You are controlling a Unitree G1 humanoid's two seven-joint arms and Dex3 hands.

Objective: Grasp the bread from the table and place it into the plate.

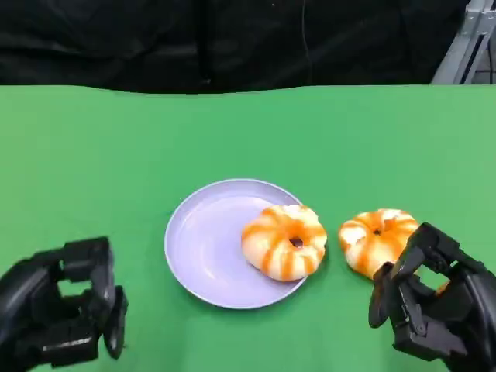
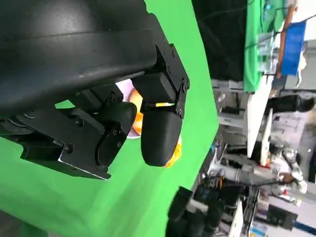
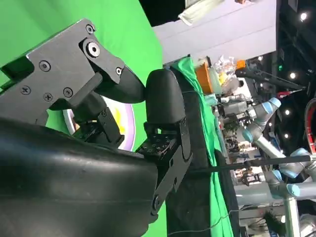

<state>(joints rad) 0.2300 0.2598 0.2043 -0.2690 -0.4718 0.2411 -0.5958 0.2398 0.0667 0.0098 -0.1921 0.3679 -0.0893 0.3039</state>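
The worktop is covered with a bright green cloth. Behind its far edge a black backdrop is hung, and a grey metal frame is seen at the far right corner. In the right wrist view, light-blue-jointed robot arms are visible in a cluttered room beyond, and another green-draped table is seen.

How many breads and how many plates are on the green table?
Bread: 3, one on the plate, two on the table
Plate: 1
Total: 4
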